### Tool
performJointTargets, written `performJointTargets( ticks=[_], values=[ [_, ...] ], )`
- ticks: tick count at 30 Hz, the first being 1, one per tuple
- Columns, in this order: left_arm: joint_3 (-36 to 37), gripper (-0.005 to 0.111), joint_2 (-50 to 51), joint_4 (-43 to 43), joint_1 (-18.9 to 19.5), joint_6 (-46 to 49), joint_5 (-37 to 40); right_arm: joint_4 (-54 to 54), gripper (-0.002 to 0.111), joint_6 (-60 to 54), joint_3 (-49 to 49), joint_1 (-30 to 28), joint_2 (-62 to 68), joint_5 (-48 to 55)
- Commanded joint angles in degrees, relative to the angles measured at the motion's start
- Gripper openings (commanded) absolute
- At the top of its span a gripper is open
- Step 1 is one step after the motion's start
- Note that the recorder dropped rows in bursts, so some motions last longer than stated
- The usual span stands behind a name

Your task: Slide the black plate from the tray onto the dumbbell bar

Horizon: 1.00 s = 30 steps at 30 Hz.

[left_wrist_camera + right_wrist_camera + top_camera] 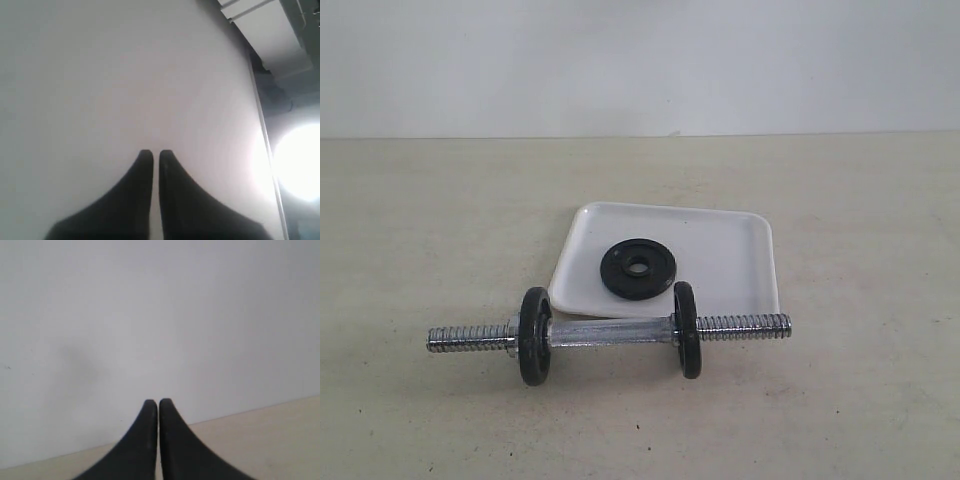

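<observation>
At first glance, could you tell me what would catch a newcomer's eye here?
The dumbbell bar lies on the table, carrying two mounted discs. Just behind it, the black plate lies flat in the white tray. The left gripper and right gripper are shut, outside the exterior view.

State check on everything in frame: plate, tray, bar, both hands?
black plate: lying flat in tray, unmounted
tray: on table, holding only that plate
dumbbell bar: lying on table, both threaded ends bare
mounted plates: two, upright on the bar
left hand: shut, empty
right hand: shut, empty
</observation>
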Motion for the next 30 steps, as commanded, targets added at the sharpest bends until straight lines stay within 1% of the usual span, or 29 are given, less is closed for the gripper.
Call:
performJointTargets(
  ticks=[1,4,7,12,15,17,20,26,30],
  values=[
    [-1.59,0.004,0.12,2.04,-0.46,-2.23,4.73,10.98,0.000,0.28,-0.41,0.08,-0.13,0.20],
    [-3.31,0.004,0.12,6.26,-0.46,-2.23,6.95,14.99,0.000,0.28,-0.41,0.08,-0.13,-0.03],
    [-5.19,0.004,0.12,9.77,-0.46,-3.52,8.78,16.71,0.000,-1.28,-0.41,0.08,-0.13,-0.90],
    [-7.72,0.004,3.77,16.13,-0.46,-4.25,8.60,20.86,0.000,-11.61,-0.71,0.08,-0.13,0.20],
    [-9.04,0.004,6.76,25.34,-0.46,-9.84,8.47,23.73,0.000,-16.95,-1.28,0.08,-0.13,-0.04],
    [-9.88,0.004,8.66,32.95,-0.46,-16.27,8.37,24.95,0.000,-20.26,-2.16,0.08,-0.13,-0.04],
    [-10.55,0.004,11.01,40.50,-0.46,-23.64,8.23,27.19,0.000,-25.06,-4.63,0.08,2.07,-0.30],
    [-10.55,0.004,14.03,43.88,-0.46,-25.65,8.44,32.58,0.000,-36.08,-12.63,0.08,10.47,1.97],
    [-10.55,0.004,15.65,48.41,-0.46,-31.81,9.59,32.71,0.000,-38.37,-16.56,0.08,15.37,7.66]
  ],
)
